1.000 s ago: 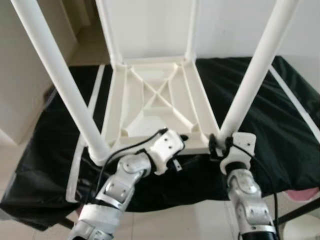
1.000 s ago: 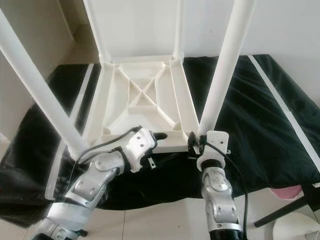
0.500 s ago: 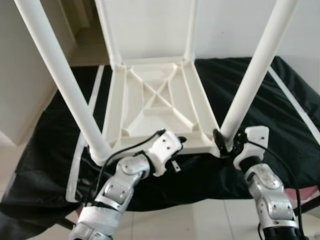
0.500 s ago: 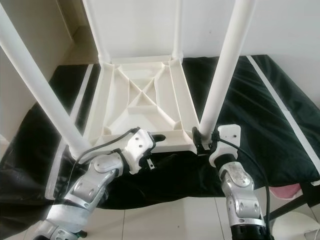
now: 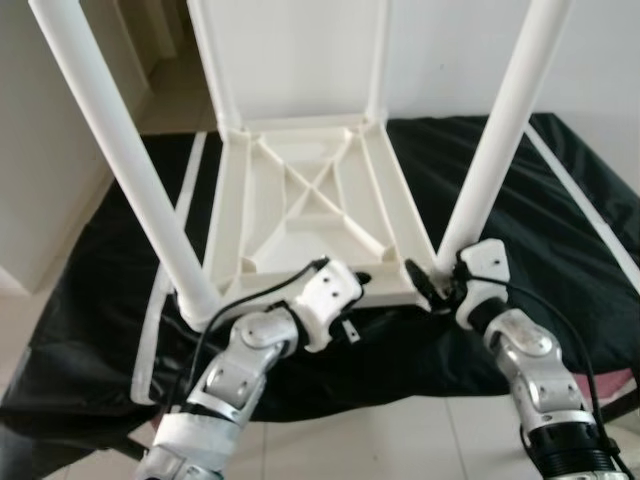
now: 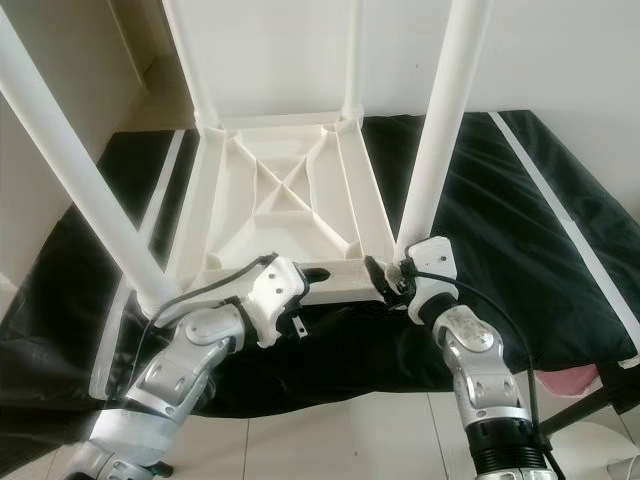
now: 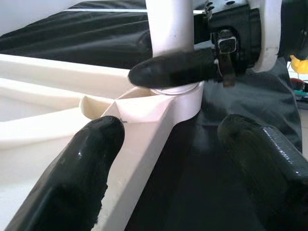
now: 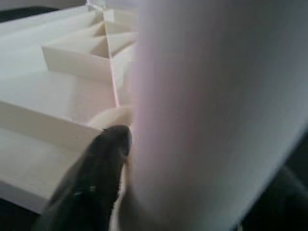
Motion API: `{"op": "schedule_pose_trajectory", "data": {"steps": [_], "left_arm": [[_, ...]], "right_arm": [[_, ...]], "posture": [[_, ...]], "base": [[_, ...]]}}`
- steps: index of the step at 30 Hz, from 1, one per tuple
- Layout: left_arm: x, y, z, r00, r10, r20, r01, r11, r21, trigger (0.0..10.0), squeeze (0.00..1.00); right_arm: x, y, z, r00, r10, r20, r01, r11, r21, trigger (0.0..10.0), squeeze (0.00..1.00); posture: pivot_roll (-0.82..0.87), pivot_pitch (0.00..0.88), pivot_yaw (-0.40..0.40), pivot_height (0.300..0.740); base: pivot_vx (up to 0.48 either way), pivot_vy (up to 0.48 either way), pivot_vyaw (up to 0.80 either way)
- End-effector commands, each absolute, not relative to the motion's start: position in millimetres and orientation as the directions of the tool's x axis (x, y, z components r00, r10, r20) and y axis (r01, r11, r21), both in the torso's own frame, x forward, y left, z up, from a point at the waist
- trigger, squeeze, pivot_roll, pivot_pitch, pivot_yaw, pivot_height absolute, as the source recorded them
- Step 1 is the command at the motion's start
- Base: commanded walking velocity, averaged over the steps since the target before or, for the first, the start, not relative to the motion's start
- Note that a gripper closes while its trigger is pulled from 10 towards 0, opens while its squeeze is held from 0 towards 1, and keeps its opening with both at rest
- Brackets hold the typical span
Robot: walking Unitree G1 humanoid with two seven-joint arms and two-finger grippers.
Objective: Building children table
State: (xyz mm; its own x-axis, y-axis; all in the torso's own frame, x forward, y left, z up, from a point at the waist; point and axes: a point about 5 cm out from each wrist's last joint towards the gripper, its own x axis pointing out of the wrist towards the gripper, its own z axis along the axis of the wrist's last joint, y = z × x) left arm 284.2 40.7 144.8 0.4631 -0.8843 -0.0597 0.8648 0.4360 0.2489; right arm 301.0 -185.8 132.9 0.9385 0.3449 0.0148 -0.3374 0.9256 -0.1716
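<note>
Right end effector (image 6: 392, 279) open round near-right leg (image 6: 440, 130) base. Left end effector (image 7: 168, 159) fingers spread, straddling upturned children table (image 5: 310, 215) corner edge.

a big black cloth (image 5: 560, 250) with white stripes (image 5: 580, 195), spread out flat. pale floor tiles (image 5: 350, 440) below its near edge. a white wall (image 5: 600, 60) at the back, and a cream wall (image 5: 40, 180) on the left. something pink (image 6: 575, 380) poking out at the right, just beside a dark thin bar (image 6: 555, 425).
</note>
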Motion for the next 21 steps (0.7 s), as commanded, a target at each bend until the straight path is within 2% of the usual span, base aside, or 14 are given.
{"op": "schedule_pose_trajectory", "data": {"steps": [1, 14, 15, 16, 21], "left_arm": [[283, 45, 142, 0.469, -0.880, -0.074, 0.866, 0.441, 0.236, 10.0, 0.00], [282, 47, 142, 0.477, -0.876, -0.078, 0.863, 0.449, 0.231, 10.0, 0.00], [282, 47, 142, 0.477, -0.875, -0.078, 0.863, 0.450, 0.230, 10.0, 0.00], [281, 47, 142, 0.477, -0.875, -0.078, 0.863, 0.451, 0.228, 10.0, 0.00], [281, 46, 141, 0.481, -0.873, -0.078, 0.862, 0.455, 0.223, 10.0, 0.00]], "right_arm": [[299, -185, 124, 0.935, 0.353, -0.032, -0.353, 0.918, -0.181, 0.0, 0.00], [297, -184, 121, 0.939, 0.341, -0.033, -0.342, 0.930, -0.135, 0.0, 0.00], [297, -183, 121, 0.943, 0.332, -0.031, -0.333, 0.933, -0.134, 9.7, 0.00], [297, -182, 123, 0.949, 0.316, -0.024, -0.316, 0.940, -0.128, 10.0, 0.00], [294, -172, 125, 0.976, 0.218, -0.017, -0.219, 0.972, -0.084, 10.0, 0.00]], "posture": [[-0.07, 0.049, 0.020, 0.740], [-0.07, 0.066, 0.021, 0.740], [-0.07, 0.066, 0.021, 0.740], [-0.07, 0.068, 0.017, 0.740], [-0.07, 0.071, 0.013, 0.740]], "base": [[0.000, 0.000, 0.00], [0.000, 0.000, 0.00], [0.000, 0.000, 0.00], [0.000, 0.000, 0.00], [0.000, 0.000, 0.00]]}}
